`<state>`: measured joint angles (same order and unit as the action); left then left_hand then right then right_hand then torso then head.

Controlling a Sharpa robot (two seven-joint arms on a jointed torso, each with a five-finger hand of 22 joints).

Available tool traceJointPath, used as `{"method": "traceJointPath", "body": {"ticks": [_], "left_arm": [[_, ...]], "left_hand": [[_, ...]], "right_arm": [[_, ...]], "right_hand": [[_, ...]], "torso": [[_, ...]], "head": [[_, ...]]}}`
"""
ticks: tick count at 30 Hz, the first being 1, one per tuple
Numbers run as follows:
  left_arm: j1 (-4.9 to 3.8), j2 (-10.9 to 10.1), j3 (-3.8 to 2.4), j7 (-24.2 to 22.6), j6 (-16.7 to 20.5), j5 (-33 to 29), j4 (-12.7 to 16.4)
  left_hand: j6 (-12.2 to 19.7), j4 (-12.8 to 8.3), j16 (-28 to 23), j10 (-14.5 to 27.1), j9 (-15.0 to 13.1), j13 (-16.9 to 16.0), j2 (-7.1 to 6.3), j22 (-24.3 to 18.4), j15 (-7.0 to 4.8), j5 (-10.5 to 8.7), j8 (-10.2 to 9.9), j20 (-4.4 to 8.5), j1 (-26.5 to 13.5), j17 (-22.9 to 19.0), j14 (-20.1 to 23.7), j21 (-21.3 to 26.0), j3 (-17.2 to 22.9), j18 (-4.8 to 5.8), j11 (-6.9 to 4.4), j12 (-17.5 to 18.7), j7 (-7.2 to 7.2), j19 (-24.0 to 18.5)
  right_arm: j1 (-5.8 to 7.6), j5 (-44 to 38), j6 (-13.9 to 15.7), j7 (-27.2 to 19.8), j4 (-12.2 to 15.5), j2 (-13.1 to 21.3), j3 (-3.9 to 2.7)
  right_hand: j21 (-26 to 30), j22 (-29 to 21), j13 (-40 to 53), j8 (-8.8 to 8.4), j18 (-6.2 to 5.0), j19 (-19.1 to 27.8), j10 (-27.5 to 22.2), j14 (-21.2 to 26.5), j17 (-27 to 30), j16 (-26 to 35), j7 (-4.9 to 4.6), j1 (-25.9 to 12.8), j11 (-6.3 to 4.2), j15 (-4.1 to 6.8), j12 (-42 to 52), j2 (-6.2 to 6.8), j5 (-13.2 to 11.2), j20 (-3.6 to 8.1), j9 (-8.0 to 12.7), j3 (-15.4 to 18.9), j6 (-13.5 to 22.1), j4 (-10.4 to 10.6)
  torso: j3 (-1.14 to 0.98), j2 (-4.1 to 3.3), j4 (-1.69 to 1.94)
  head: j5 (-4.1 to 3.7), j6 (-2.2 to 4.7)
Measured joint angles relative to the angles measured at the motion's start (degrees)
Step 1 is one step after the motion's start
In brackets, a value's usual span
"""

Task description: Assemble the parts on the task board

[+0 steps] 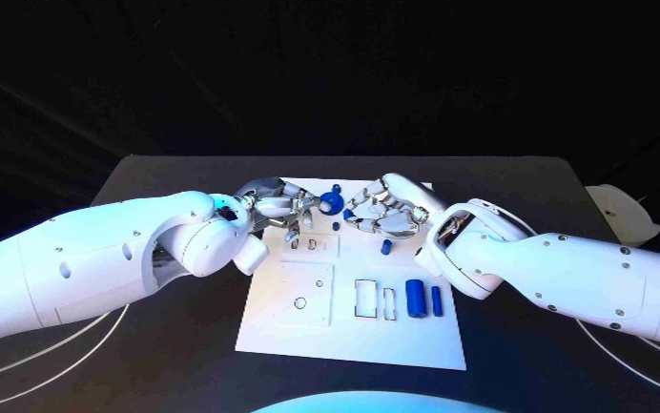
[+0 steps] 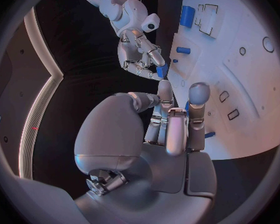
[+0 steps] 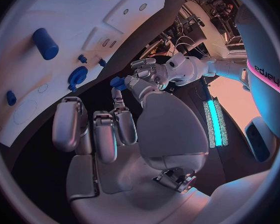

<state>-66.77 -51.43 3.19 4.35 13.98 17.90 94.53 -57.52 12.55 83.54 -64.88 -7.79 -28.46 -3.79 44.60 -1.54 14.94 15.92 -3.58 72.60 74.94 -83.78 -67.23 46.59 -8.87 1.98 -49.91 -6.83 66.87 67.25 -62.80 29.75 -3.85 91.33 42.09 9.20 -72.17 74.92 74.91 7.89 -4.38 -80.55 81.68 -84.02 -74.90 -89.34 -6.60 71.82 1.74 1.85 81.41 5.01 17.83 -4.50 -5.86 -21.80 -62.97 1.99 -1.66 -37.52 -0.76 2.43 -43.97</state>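
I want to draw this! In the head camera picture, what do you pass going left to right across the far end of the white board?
Left hand → round blue part → right hand. Whether either hand's fingers grip the blue part, I cannot tell.

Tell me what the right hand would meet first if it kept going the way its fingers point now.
Probably the left hand. In the head view the right hand points across the far end of the task board toward it, with the round blue part between them. Depth is unclear, so it might touch that part first.
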Motion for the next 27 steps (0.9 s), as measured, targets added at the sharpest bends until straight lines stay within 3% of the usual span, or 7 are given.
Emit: {"method": "traceJointPath", "body": {"ticks": [12,15,17,20,22,27], "left_arm": [[0.0,0.4,-0.01,1.2,0.5,0.2,0.0],[0.0,0.6,-0.01,1.3,0.7,0.1,0.0],[0.0,0.8,-0.01,1.4,0.8,-0.3,0.0],[0.01,1.1,-0.01,1.5,1.0,-1.5,0.0],[0.01,1.3,-0.01,1.6,1.1,-2.7,0.0],[0.01,1.9,-0.01,1.6,1.3,-6.3,0.0]], "left_hand": [[-0.2,-0.3,0.3,0.0,0.3,-0.3,-0.6,0.8,0.0,0.01,-0.5,-0.2,-1.0,0.0,0.0,-0.7,0.6,0.0,0.0,-0.2,-0.21,0.2],[0.0,0.4,0.3,-0.2,0.8,-0.5,-0.62,0.4,0.0,0.02,-1.6,-0.2,-2.9,0.0,0.0,-0.7,1.2,0.0,0.21,-0.2,-0.44,0.2],[0.7,1.8,-0.2,0.4,1.1,-0.7,-0.76,-0.8,0.23,0.06,-2.3,-0.57,-4.6,0.0,-0.2,-0.2,0.8,0.0,0.76,-0.2,-1.11,-0.4],[2.1,4.1,-4.2,2.6,1.8,-0.8,-1.17,-8.1,1.27,0.02,-3.5,-1.47,-10.2,-3.1,0.2,4.4,-2.0,0.0,1.74,-0.1,-1.85,-5.4],[2.3,4.3,-5.7,3.5,2.2,-0.9,-1.06,-11.0,1.78,0.02,-3.8,-1.86,-13.7,-5.1,0.7,6.5,-4.0,-0.97,2.04,0.0,-2.04,-7.2],[2.3,4.4,-5.1,3.7,2.6,-1.5,0.17,-10.5,1.54,0.03,-3.8,-1.97,-20.8,-4.2,0.5,6.6,-7.8,-0.97,2.23,-1.0,-2.04,-6.4]], "right_arm": [[-0.01,-0.5,1.6,0.4,0.5,0.0,-0.1],[-0.02,-0.6,2.1,0.4,0.7,0.0,-0.14],[-0.03,-0.7,2.4,0.4,0.9,0.0,-0.17],[-0.05,-0.8,2.8,0.4,1.2,-0.1,-0.22],[-0.08,-1.0,3.0,0.3,1.4,-0.1,-0.28],[-0.11,-1.4,3.6,0.1,1.7,-0.3,-0.37]], "right_hand": [[0.0,0.0,0.0,-0.05,0.0,0.0,0.0,0.0,0.0,0.0,-0.07,0.0,0.0,0.0,0.0,0.0,0.0,0.0,0.0,0.0,0.1,0.0],[0.0,0.0,0.0,-0.06,0.0,0.0,0.0,0.0,0.0,0.0,-0.07,0.0,0.0,0.0,0.0,0.01,0.0,0.0,-0.1,0.0,0.3,0.0],[0.0,0.0,0.0,-0.17,0.0,0.0,0.0,0.0,0.0,0.0,-0.07,0.0,0.0,0.0,0.0,0.01,0.0,0.0,-0.4,0.0,0.3,0.0],[0.0,0.0,0.0,-0.19,0.0,0.0,0.0,0.0,0.0,0.0,-0.09,0.0,0.0,0.0,0.0,0.01,-0.1,0.0,-0.5,0.0,0.3,0.0],[0.0,0.0,0.0,-0.22,0.0,0.0,0.0,0.0,0.0,0.0,-0.14,0.0,0.0,0.0,0.0,0.01,-0.1,0.0,-0.9,0.2,0.3,-0.2],[0.0,0.0,0.0,-0.35,0.0,0.0,0.0,0.0,0.0,0.0,0.03,0.0,0.0,0.0,0.0,0.01,-0.1,0.0,-0.9,0.2,0.2,-0.2]], "torso": [[-0.03,0.04,-0.04],[-0.03,0.05,-0.04],[-0.03,0.05,-0.04],[-0.04,0.05,-0.06],[-0.04,0.05,-0.06],[-0.04,0.05,-0.05]], "head": [[0.34,-0.09],[0.4,-0.1],[0.41,-0.1],[0.41,-0.07],[0.41,-0.04],[0.41,0.03]]}}
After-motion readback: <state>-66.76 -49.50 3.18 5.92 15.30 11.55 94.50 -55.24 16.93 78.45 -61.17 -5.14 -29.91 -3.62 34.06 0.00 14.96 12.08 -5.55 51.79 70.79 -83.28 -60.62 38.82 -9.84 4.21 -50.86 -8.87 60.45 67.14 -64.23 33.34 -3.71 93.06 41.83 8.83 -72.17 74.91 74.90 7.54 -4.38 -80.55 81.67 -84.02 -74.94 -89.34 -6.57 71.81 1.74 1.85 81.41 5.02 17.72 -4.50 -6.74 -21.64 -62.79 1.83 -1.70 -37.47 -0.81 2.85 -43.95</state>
